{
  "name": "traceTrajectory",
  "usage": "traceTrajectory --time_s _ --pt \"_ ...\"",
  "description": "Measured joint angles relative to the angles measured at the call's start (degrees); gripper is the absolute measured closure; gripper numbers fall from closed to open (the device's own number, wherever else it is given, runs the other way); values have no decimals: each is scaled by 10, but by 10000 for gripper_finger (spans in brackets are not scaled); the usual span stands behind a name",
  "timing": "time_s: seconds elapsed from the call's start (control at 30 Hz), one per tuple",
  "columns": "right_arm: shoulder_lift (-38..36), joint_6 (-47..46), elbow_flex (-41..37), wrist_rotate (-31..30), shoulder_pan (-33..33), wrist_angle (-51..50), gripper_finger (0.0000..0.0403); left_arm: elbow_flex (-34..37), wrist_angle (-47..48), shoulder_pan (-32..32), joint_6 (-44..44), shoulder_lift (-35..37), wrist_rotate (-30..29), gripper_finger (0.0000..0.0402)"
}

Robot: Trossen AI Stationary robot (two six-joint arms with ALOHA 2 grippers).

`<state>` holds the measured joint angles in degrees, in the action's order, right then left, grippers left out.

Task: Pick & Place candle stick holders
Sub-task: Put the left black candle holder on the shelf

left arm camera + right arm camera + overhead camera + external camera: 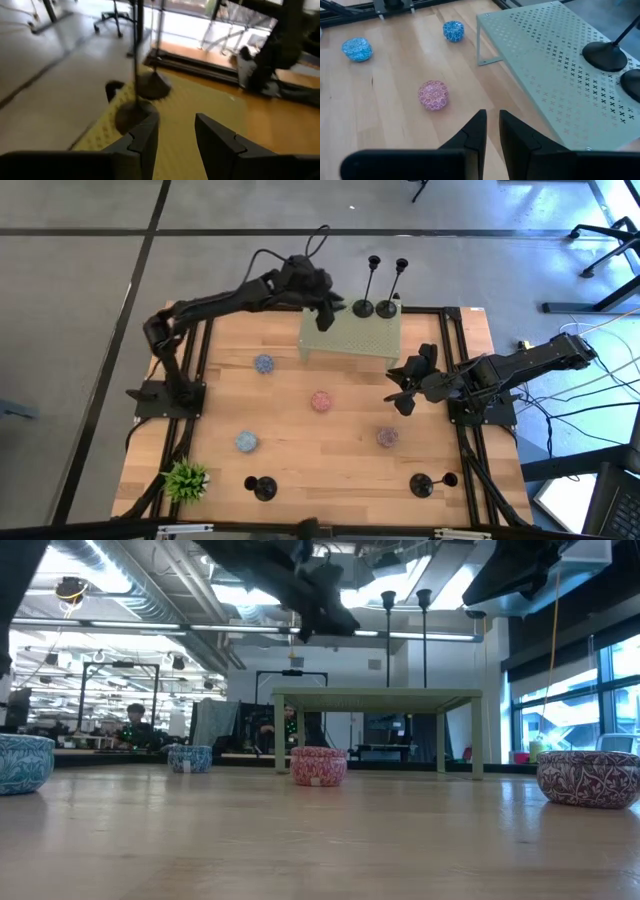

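Two black candle stick holders [365, 307] [389, 307] stand on their round bases at the far right corner of a pale green perforated shelf [350, 340]. Their bases also show in the left wrist view [152, 86] [131, 116]. Two more holders [262, 487] [422, 484] stand on the wooden table near its front edge. My left gripper [175, 135] hovers open over the shelf's far left part [326, 313], a little short of the two holders, with nothing between its fingers. My right gripper [404, 387] [492, 131] hangs above the table just right of the shelf, its fingers nearly together and empty.
Small patterned bowls sit on the table: blue [263, 364], pink [321, 401], blue [246, 442], purple [387, 437]. A small green plant [186, 478] stands at the near left corner. Black frame rails [195, 370] run along the table's sides.
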<state>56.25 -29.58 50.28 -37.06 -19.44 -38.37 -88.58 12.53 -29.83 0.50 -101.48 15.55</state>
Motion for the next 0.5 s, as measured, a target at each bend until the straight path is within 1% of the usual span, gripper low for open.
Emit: traceTrajectory --time_s 0.1,0.2,0.37,0.43,0.5 --pt "0 0 0 0 0 0 348 0 99 18 2 47 17 276" --pt "0 0 0 0 0 0 348 0 195 43 33 100 35 277" --pt "0 0 0 -1 0 0 348 0 363 102 103 189 23 277" --pt "0 0 0 -2 0 0 348 0 425 130 118 221 20 277" --pt "0 0 0 -2 0 0 348 0 474 161 116 249 -1 277"
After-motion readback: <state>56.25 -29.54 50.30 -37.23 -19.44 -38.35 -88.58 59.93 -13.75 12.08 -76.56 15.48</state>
